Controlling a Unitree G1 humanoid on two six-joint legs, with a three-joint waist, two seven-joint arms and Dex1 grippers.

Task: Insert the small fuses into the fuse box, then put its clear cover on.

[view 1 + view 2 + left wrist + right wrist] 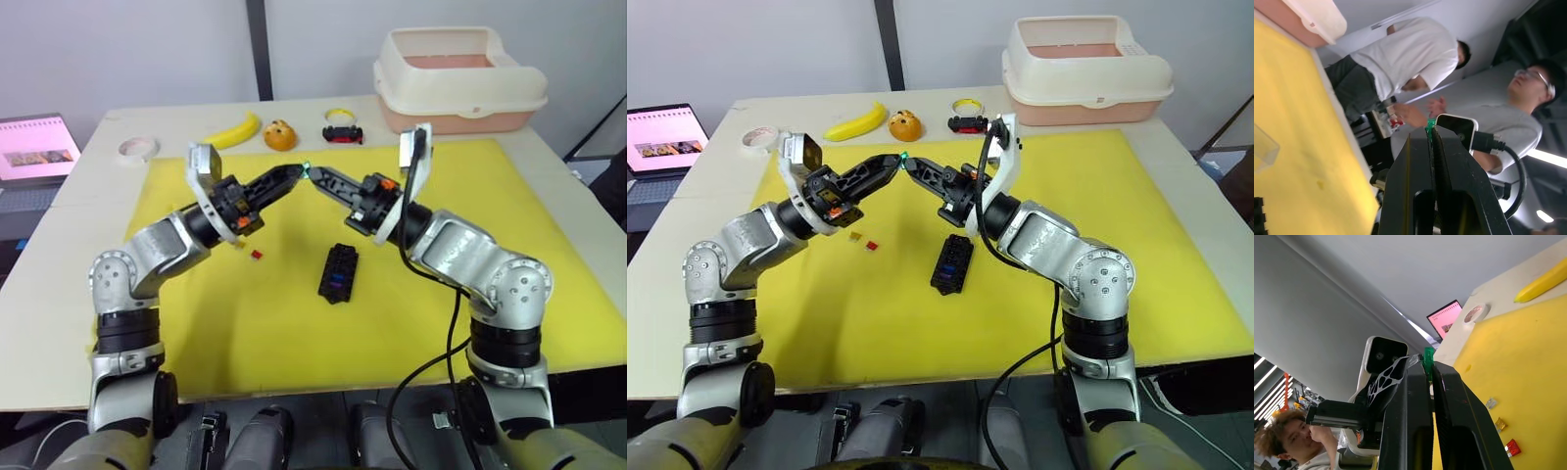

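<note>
My left gripper (298, 171) and right gripper (316, 174) meet tip to tip in the air over the yellow mat (245, 323). A small green fuse (307, 165) sits between them. In the left wrist view the green fuse (1429, 130) is pinched at the shut fingertips. The right wrist view shows the same fuse (1428, 357) pinched there too. The black fuse box (339, 272) lies on the mat below the grippers, with coloured fuses in some slots. Loose fuses lie to its left: a red one (257, 255), a brown one (855, 237) and a grey one (1491, 403). The clear cover (1263, 146) rests on the mat.
A banana (235, 130), an orange fruit (280, 134), a toy car (343, 133), a yellow ring (339, 116) and a white tape roll (138, 147) lie along the table's far side. A beige bin (458, 78) stands back right, a laptop (34, 147) far left. People stand nearby (1400, 58).
</note>
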